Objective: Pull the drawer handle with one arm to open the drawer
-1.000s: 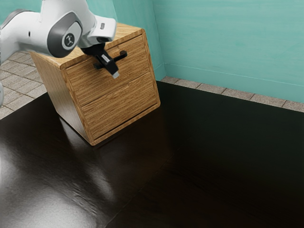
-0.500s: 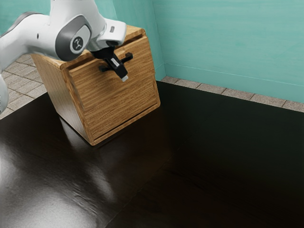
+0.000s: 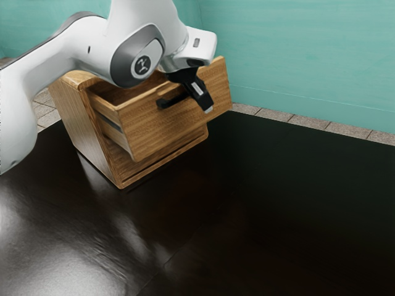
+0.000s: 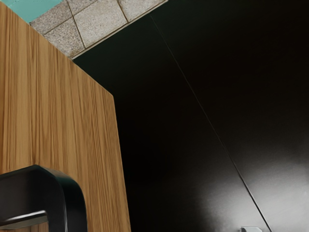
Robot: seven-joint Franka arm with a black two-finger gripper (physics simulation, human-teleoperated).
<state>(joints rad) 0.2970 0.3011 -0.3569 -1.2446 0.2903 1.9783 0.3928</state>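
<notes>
A wooden cabinet (image 3: 92,145) sits on a glossy dark bench (image 3: 265,209), toward the far side at the exterior view's left. Behind it are a teal wall (image 3: 296,43) and a strip of grey tiled floor (image 3: 308,120). The cabinet's top drawer (image 3: 154,123) stands partly pulled out toward the exterior view's right, its front well clear of the cabinet face, while the lower drawer (image 3: 165,149) sits flush. A white arm (image 3: 74,55) reaches in over the cabinet top from that view's left. Its black tool (image 3: 199,95) is at the right end of the black bar handle (image 3: 170,100) on the drawer front, fingers pointing down. In the wrist view the handle's rounded end lies close against the wood grain
</notes>
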